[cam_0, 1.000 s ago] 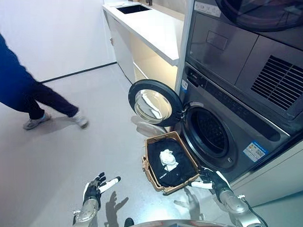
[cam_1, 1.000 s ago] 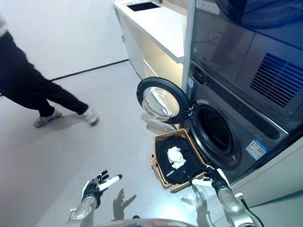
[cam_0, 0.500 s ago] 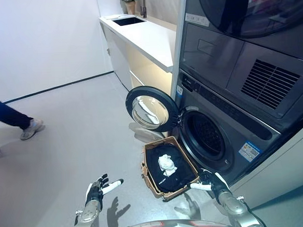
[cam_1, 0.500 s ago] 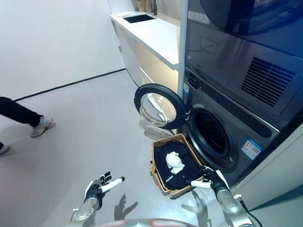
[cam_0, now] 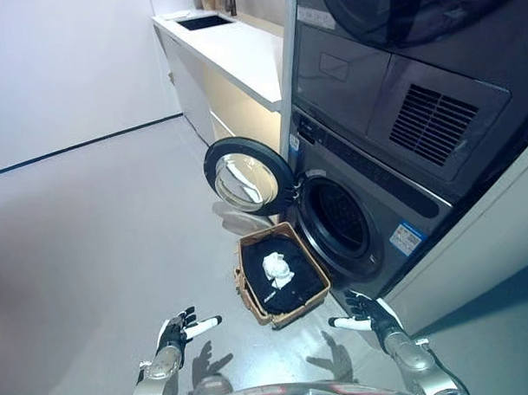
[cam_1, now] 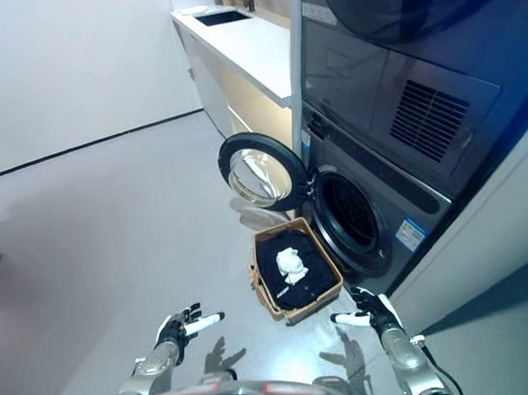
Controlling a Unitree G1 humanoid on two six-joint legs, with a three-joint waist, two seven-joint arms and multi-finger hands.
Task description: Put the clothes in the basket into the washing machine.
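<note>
Basket [cam_0: 279,284] on floor right before washing machine [cam_0: 352,220], just below open round door [cam_0: 242,178]; dark clothes [cam_0: 289,288] and white piece [cam_0: 276,267] inside. Left hand [cam_0: 178,330] well left of basket, fingers spread, empty. Right hand [cam_0: 365,312] just right of basket, fingers spread, empty. Step: approach, nothing grasped yet. Next: reach into basket, grip clothes, lift toward drum.

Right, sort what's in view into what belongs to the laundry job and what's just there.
For the job: basket, black clothes, white garment, washing machine with open door, left hand, right hand.

Just there: upper machine, counter, sink.
</note>
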